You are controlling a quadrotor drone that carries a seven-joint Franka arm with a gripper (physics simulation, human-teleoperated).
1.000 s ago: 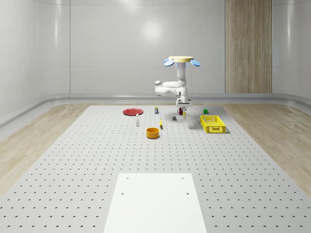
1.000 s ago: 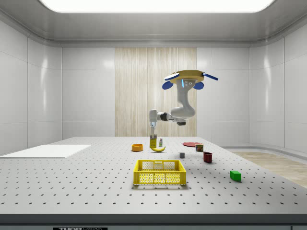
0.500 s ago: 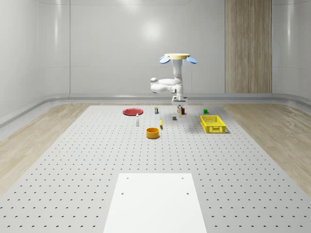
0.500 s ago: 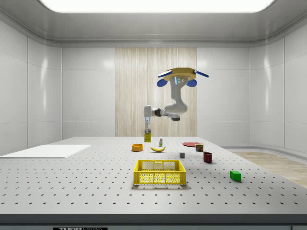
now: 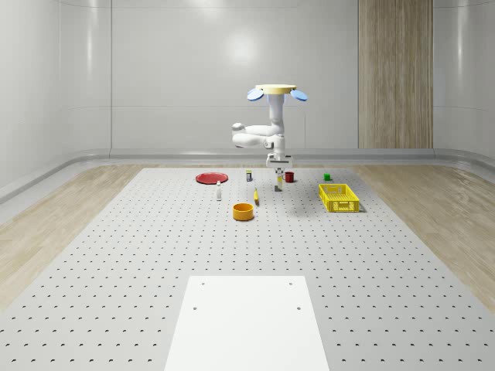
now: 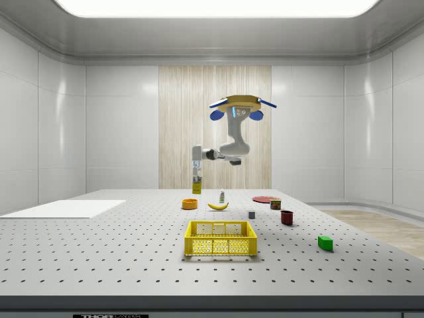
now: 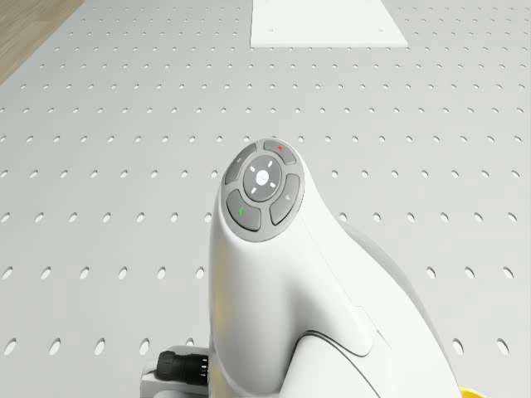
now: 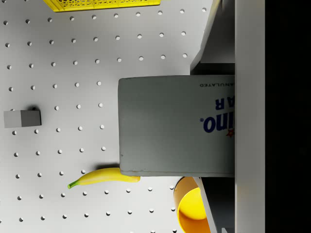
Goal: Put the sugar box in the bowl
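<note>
Nearer the bowl (image 6: 189, 204) than before, gripper (image 6: 196, 177) clamped on sugar box (image 6: 196, 187).

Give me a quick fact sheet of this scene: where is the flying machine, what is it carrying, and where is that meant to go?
drone: hovers above the perforated table
pincer: hangs high over the table, shut on the sugar box
sugar box: held in the air, close to above the bowl in the side view
bowl: orange, stands on the table, nothing in it
nearby: banana; yellow basket
</note>
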